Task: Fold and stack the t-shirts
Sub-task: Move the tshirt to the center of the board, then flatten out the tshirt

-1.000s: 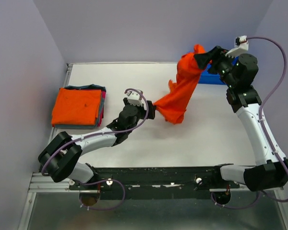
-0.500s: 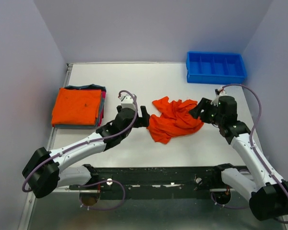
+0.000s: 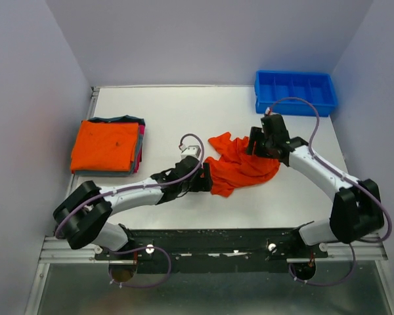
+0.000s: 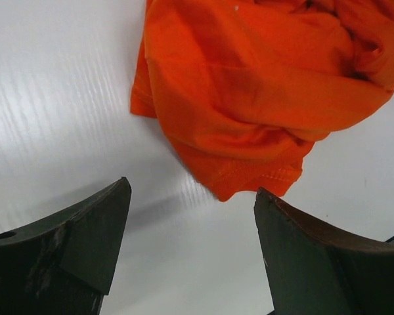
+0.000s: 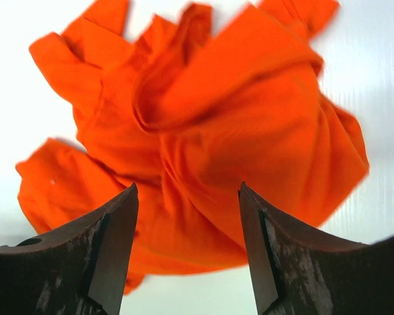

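Top external: left end effector (image 3: 207, 178) and right end effector (image 3: 253, 143) gape empty, flanking crumpled t-shirt (image 3: 240, 167); bin (image 3: 295, 109) beyond.

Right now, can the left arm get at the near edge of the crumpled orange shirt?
Probably yes. The left tool is open just short of the crumpled orange shirt, with only bare table between, and the right tool sits at its other side.

No legible text, label, brand, number or sign was found on any surface in top or wrist views.
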`<action>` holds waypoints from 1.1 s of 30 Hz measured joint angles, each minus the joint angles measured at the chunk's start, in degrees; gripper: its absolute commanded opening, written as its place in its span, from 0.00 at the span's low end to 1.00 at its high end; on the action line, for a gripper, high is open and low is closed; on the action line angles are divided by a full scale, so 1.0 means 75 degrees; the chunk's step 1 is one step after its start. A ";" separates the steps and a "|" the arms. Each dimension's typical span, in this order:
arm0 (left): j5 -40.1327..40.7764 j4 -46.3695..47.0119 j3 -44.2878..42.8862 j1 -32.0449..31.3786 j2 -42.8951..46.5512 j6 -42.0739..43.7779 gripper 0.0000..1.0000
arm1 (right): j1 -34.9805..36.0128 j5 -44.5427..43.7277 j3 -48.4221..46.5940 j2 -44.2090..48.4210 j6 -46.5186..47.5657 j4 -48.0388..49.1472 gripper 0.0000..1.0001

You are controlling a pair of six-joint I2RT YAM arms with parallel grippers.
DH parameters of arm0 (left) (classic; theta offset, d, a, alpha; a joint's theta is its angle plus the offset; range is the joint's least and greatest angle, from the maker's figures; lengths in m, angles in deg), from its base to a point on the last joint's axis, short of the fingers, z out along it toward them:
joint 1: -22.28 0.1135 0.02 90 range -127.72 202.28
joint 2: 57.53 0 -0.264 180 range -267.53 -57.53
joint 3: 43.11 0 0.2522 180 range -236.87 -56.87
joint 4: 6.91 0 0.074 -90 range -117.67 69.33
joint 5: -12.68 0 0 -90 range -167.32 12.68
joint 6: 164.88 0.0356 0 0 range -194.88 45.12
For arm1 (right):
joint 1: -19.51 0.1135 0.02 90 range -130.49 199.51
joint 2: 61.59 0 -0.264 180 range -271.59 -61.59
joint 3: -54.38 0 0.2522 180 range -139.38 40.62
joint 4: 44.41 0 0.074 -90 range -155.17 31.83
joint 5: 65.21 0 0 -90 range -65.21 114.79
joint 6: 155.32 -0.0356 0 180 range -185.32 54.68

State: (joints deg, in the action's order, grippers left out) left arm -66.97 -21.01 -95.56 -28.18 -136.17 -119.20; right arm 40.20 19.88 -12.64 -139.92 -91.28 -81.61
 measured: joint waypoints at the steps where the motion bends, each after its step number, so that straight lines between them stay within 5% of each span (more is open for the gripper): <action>1: -0.0052 0.0041 0.0000 -0.0061 -0.0219 -0.0090 0.87 | 0.0152 -0.0224 -0.0396 -0.0396 0.0055 0.0003 0.71; 8: -0.0256 0.0417 -0.0029 -0.0239 -0.1052 -0.0507 0.84 | 0.0866 -0.0863 -0.1714 -0.1990 0.0536 -0.0082 0.67; 14: -0.0251 0.0644 -0.0437 -0.0239 -0.1588 -0.0766 0.70 | 0.0863 -0.1297 -0.2527 -0.3089 0.0664 -0.0385 0.14; 16: -0.0239 0.0691 -0.0560 -0.0239 -0.1757 -0.0898 0.66 | 0.0860 -0.1440 -0.2608 -0.3144 0.0659 -0.0498 0.04; 19: -0.0175 0.0726 -0.0691 -0.0242 -0.1941 -0.1055 0.44 | 0.0848 -0.1655 -0.2710 -0.3063 0.0662 -0.0600 0.02; 22: -0.0090 0.0790 -0.0734 -0.0239 -0.2087 -0.1221 0.04 | 0.0790 -0.1746 -0.2722 -0.2766 0.0659 -0.0688 0.01; 23: -0.0067 0.0810 -0.0734 -0.0239 -0.2127 -0.1276 0.00 | 0.0734 -0.1740 -0.2719 -0.2614 0.0644 -0.0711 0.01; 33: 0.1000 -0.1026 -0.1431 0.0501 -0.1163 -0.0606 0.00 | -0.2040 -0.0577 -0.2384 -0.1000 -0.0117 -0.0545 0.01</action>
State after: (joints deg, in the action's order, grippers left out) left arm -59.47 -28.70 -106.30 -24.42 -144.89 -123.74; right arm 24.90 15.55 -30.52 -147.41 -92.15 -85.70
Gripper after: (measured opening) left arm 0.011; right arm 0.013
